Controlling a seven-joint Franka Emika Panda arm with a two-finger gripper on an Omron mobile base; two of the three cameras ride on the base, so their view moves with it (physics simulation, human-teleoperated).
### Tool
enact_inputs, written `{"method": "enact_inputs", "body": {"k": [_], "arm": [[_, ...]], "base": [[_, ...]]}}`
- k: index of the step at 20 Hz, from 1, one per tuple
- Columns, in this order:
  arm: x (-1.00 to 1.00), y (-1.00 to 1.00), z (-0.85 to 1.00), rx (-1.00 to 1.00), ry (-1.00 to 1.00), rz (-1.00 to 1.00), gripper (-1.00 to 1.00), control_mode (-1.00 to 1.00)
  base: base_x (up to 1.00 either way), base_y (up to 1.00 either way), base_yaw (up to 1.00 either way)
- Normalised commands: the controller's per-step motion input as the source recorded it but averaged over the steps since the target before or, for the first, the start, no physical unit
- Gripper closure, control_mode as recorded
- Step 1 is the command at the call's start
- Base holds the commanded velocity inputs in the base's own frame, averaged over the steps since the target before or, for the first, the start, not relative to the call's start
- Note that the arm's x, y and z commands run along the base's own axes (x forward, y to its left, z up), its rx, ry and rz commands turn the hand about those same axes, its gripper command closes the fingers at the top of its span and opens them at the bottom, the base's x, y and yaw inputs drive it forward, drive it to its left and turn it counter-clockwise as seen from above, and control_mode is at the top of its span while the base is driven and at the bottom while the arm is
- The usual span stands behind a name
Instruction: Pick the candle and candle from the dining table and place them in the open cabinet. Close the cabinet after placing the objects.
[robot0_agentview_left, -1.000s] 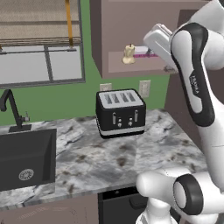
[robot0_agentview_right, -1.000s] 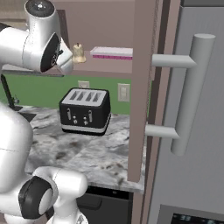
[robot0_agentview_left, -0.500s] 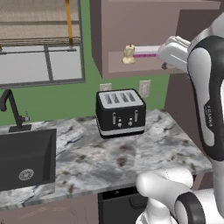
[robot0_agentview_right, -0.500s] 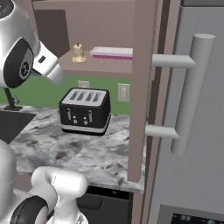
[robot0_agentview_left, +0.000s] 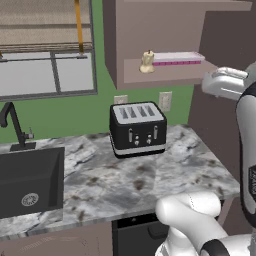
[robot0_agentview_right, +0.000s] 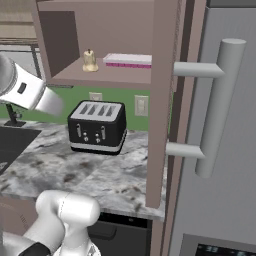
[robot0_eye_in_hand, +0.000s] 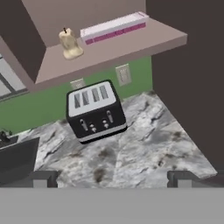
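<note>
In the left base view, the black sink (robot0_agentview_left: 30, 182) sits at the lower left of the frame, sunk in the marbled counter (robot0_agentview_left: 125, 185), with a dark faucet (robot0_agentview_left: 15, 127) rising behind it. At the middle stands a black four-slot toaster (robot0_agentview_left: 137, 129), against the green wall. Above it, at upper centre, the open cabinet (robot0_agentview_left: 165, 45) shows its shelf, and the cream candle (robot0_agentview_left: 146, 62) stands upright on that shelf near its left end. Just to the right of the candle lies a flat pink-and-white box (robot0_agentview_left: 177, 58), close by but apart from it.

In the hand view the candle (robot0_eye_in_hand: 68, 43) is at the upper left, the box (robot0_eye_in_hand: 114, 28) runs toward the upper right, and the toaster (robot0_eye_in_hand: 95, 111) is at the centre. My gripper (robot0_eye_in_hand: 112, 179) points forward and somewhat down, toward the toaster and wall; my two finger tips stand far apart at the bottom corners, spread wide, with nothing between them.

In the right base view the cabinet's open door, seen edge-on (robot0_agentview_right: 162, 100), runs down the middle of the frame, and a tall grey bar handle (robot0_agentview_right: 217, 107) stands at the right.
</note>
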Motion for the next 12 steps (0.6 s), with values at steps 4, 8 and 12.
{"method": "enact_inputs", "body": {"k": [4, 8, 12], "arm": [[-0.58, -0.05, -0.12, -0.14, -0.02, 0.02, -1.0, -1.0], [-0.3, 0.0, -0.21, -0.09, 0.0, 0.06, -1.0, -1.0], [-0.06, 0.0, -0.29, -0.02, 0.0, 0.1, -1.0, -1.0]], "base": [[0.0, 0.0, 0.0], [0.0, 0.0, 0.0], [0.0, 0.0, 0.0]]}}
